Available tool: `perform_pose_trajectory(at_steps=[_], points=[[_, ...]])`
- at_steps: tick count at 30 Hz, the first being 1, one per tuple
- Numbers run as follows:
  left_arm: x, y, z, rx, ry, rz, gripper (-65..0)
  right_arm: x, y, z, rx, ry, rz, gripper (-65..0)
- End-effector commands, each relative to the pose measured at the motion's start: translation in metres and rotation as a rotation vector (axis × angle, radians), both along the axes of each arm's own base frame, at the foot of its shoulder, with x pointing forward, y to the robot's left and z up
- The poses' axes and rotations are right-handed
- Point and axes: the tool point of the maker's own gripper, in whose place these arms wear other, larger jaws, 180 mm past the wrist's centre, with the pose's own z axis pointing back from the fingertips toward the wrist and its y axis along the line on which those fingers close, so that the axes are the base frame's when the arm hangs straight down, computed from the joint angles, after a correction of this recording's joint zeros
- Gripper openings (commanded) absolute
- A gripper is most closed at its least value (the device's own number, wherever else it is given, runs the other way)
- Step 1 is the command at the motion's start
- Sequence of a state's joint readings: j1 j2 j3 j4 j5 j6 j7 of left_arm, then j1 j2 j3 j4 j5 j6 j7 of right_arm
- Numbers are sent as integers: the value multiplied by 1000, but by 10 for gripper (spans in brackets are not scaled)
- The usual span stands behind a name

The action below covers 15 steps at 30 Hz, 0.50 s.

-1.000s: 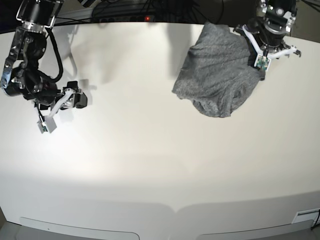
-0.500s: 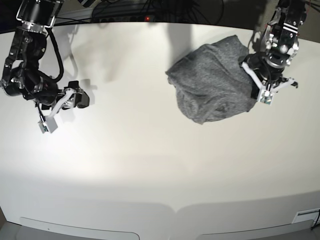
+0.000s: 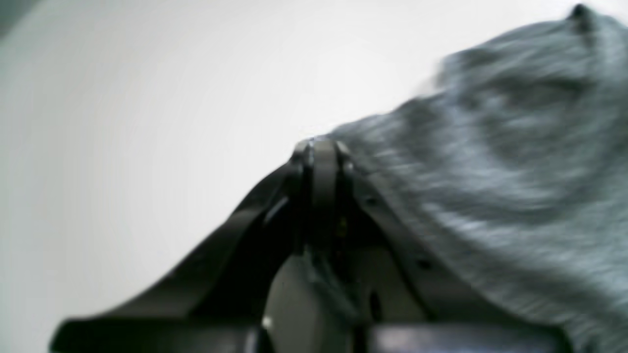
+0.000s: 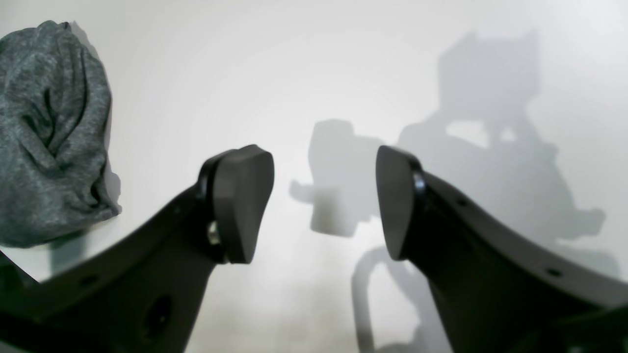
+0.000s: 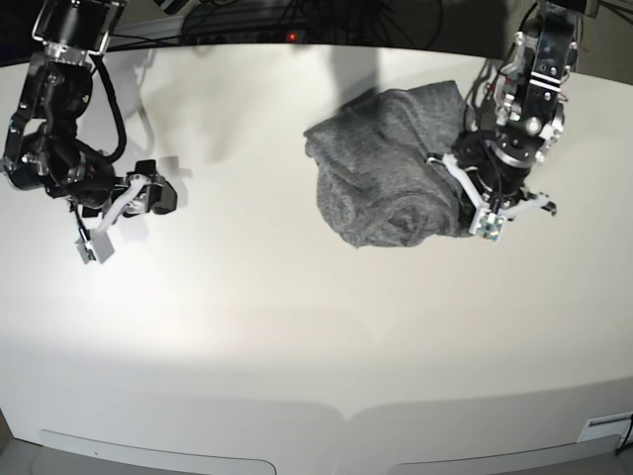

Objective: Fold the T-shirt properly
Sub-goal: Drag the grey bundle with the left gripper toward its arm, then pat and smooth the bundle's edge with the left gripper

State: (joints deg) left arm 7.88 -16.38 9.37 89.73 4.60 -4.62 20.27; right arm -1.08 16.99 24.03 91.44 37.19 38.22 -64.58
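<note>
The T-shirt lies as a crumpled grey heap on the white counter, in the far part of the base view, right of centre, w/ many folds and no flat side. The left hand is at the shirt's right edge, low over the counter. In the left wrist view its fingers are pressed together, w/ no gap between the tips, and the grey cloth runs from the tips along the right finger; it looks pinched there, so the left hand is closed on the T-shirt, but this picture is blurred and the exact pinch point is hard to see. The right hand is well apart from the shirt, on the left side of the base view, above bare counter. In the right wrist view its two pads stand wide apart w/ nothing between them, so it is open; the shirt shows only at the far left edge of that view, and the arm's shadow falls on the counter behind the pads.
</note>
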Motion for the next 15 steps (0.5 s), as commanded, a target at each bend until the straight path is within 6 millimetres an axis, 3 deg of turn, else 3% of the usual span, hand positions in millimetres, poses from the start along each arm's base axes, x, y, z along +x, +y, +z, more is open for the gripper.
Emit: perform_pose_trajectory(at_steps=[1, 9, 15], points=[[10, 13, 14, 44, -55, 23, -650, 10, -5, 13, -12, -50, 3, -281], [12, 91, 29, 215, -78, 195, -650, 10, -4, 14, -8, -52, 4, -281], [8, 90, 22, 113, -18, 197, -639, 10, -4, 14, -5, -53, 4, -281]])
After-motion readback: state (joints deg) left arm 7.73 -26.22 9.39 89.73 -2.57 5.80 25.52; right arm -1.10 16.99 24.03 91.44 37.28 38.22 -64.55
